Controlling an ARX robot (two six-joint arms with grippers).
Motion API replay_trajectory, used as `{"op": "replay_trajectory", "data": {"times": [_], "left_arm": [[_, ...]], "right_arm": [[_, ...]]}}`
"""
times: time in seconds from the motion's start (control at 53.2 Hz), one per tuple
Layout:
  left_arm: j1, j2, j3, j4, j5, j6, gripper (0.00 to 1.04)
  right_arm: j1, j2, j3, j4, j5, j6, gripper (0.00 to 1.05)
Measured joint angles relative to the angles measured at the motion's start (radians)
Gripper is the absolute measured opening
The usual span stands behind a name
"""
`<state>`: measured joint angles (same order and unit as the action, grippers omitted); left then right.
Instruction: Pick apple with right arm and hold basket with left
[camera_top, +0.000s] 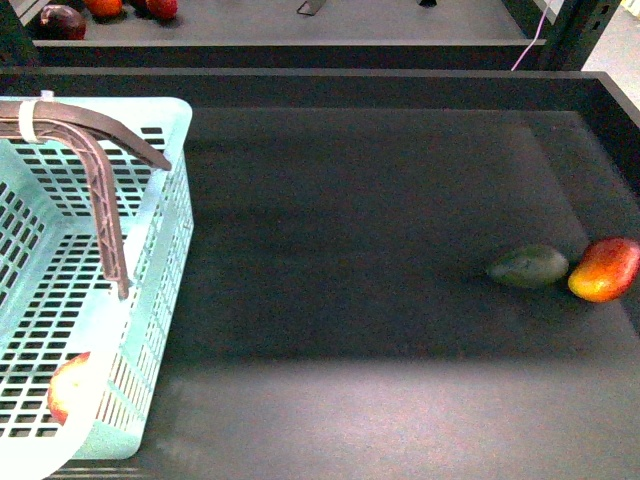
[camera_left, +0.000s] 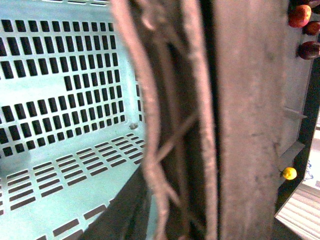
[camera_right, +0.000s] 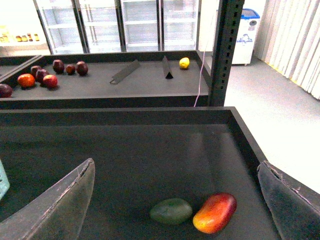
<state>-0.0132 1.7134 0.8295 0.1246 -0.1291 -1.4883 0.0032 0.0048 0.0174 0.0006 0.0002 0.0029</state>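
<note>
A dark, matte shelf tray (camera_top: 380, 250) with raised edges filled most of the front view, and behind it stood another tray carrying red and dark fruit. The turquoise basket (camera_top: 165, 240) sat at the left side of the tray, its brown handles (camera_top: 100, 190) arched over the lattice walls and bound by a white zip tie (camera_top: 28, 120). The apple (camera_top: 68, 388) lay inside the basket, against its near wall. Far to the right, a dark green oval fruit (camera_top: 528, 266) touched a red-orange mango (camera_top: 604, 268).

The left wrist camera sat pressed close to the basket handles (camera_left: 165, 125); the left gripper's jaws could not be made out there. The right gripper (camera_right: 175, 200) hung wide open and empty above the green fruit (camera_right: 171, 210) and mango (camera_right: 215, 213), one finger (camera_right: 60, 205) on either side.
</note>
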Motion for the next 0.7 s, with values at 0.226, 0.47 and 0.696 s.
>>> {"op": "replay_trajectory", "data": {"times": [0.226,0.47,0.696], "left_arm": [[-0.017,-0.103,-0.030,-0.045,0.002,-0.030,0.72],[-0.059,-0.299,-0.067,-0.185,-0.031,-0.016,0.97],[-0.092,-0.429,-0.110,-0.201,-0.053,-0.003,0.97]], "right_arm": [[0.000,0.000,0.000,0.000,0.000,0.000,0.96],[0.000,0.000,0.000,0.000,0.000,0.000,0.96],[0.000,0.000,0.000,0.000,0.000,0.000,0.96]]}}
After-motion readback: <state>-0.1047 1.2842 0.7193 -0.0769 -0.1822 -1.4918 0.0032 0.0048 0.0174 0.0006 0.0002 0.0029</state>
